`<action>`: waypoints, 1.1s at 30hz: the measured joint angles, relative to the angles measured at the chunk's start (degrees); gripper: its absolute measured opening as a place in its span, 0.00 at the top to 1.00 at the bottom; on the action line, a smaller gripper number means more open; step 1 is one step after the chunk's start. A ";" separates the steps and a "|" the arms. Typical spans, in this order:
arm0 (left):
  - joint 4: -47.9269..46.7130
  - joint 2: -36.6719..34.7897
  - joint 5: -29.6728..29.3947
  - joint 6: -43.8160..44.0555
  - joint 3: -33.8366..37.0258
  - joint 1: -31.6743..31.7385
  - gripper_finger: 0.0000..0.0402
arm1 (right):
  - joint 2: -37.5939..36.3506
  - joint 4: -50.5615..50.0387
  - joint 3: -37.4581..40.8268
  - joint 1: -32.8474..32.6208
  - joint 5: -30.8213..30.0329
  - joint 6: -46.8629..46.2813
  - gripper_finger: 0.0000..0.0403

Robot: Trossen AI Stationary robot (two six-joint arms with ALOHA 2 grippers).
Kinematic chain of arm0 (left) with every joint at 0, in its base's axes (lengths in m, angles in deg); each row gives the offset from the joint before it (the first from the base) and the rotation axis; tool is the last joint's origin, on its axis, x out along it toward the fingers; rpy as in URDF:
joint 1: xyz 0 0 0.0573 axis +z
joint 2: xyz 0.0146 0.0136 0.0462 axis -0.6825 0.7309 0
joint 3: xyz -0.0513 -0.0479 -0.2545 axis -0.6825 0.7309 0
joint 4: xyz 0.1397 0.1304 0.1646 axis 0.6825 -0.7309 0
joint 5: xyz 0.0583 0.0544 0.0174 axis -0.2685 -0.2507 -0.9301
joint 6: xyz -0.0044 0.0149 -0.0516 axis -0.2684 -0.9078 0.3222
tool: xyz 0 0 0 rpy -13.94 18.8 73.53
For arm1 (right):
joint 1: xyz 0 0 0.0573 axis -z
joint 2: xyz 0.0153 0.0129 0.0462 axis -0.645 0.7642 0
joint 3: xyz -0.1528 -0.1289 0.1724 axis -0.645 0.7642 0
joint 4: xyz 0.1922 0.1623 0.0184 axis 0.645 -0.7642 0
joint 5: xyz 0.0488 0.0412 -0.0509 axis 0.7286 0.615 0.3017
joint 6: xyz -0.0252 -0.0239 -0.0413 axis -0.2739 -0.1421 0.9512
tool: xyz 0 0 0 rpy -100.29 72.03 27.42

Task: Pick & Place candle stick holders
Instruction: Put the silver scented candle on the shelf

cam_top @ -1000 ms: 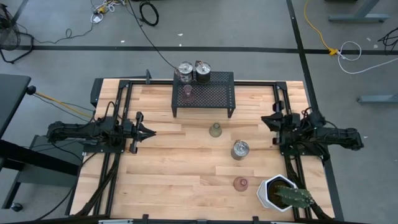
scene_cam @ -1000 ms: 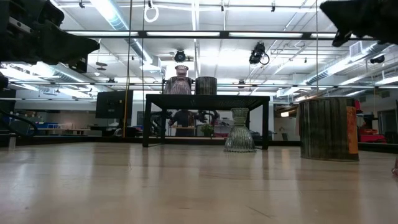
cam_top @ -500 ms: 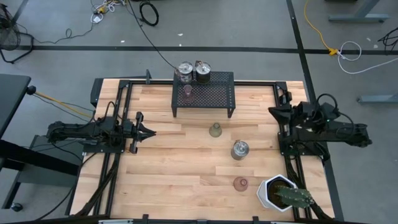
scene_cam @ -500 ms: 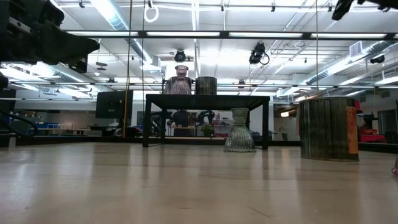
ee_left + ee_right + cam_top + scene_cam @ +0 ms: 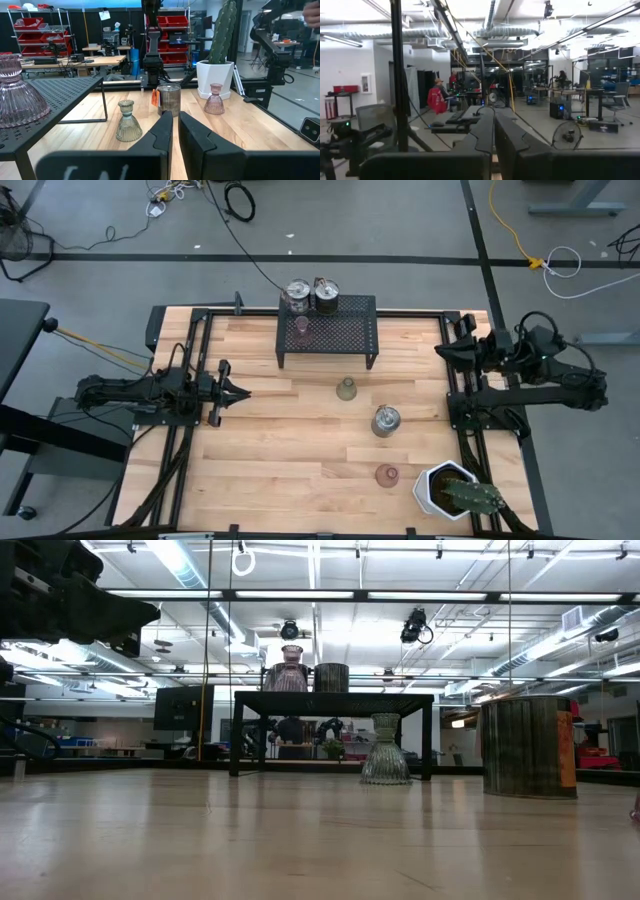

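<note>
- We are seeing 3 candle stick holders (image 5: 311, 297) sitting on the black mesh rack (image 5: 350, 330) and 3 more (image 5: 386, 421) waiting on the table (image 5: 260, 450).
- Right gripper (image 5: 441, 352), fingers shut and empty, is hanging at the table's right edge; left gripper (image 5: 243, 392) is resting shut and empty.
- We judge no reach toward a table holder is under way; right gripper is rising, still shut.

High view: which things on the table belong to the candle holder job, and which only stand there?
Job: two silvery holders and rear pink cup, on the black mesh rack; olive-green cup; lone silvery holder; front pink cup.

Not the job: black mesh rack; white cactus pot.
</note>
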 joint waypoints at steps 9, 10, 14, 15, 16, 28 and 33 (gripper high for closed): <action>0.00 0.00 0.00 0.00 0.01 -0.01 0.91 | 6.96 -1.68 -9.87 0.00 0.02 -0.63 0.95; 0.00 -0.01 0.00 0.00 0.00 0.00 0.91 | 7.61 -1.76 -10.73 0.00 0.01 -1.17 0.95; 0.00 -0.01 0.00 0.00 0.00 0.01 0.91 | 9.96 -1.88 -13.87 0.00 0.02 -2.47 0.95; 0.00 0.00 0.00 0.01 0.00 0.01 0.91 | 10.48 -2.07 -14.67 0.00 0.02 -2.74 0.95; 0.00 -0.01 -0.01 0.00 0.00 0.00 0.91 | 10.96 -2.47 -15.45 0.00 0.02 -2.77 0.95; 0.00 -0.01 0.00 0.02 0.00 0.00 0.91 | 16.24 -4.87 -25.64 0.00 0.02 -2.70 0.95; 0.00 0.00 0.00 0.02 -0.01 0.01 0.91 | 18.96 -11.77 -32.82 0.02 -0.81 -2.07 0.95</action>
